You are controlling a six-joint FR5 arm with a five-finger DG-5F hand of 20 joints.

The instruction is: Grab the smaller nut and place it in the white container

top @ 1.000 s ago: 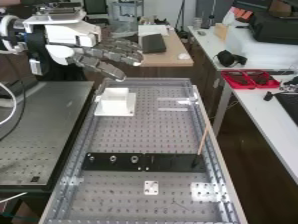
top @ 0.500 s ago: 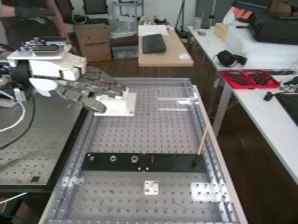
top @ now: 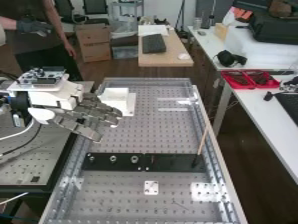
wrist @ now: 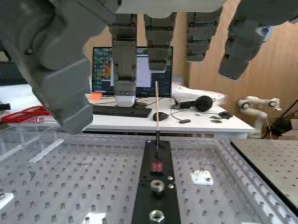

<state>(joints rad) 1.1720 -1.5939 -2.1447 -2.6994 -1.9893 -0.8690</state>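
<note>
Holding its fingers loose and spread, the hand (top: pixel 85 118) has come nearer the black strip (top: pixel 170 163).

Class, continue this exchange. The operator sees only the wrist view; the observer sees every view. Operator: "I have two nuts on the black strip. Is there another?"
Observer: Yes, a third nut, at the end of the black strip away from the thin stick.
Operator: Where is the white container?
Observer: On the perforated bench, towards its far left corner as the high view looks along it.
Operator: And my hand?
Observer: In the high view it is at the near left of the white container, partly overlapping it; I can't tell whether they touch.
</note>
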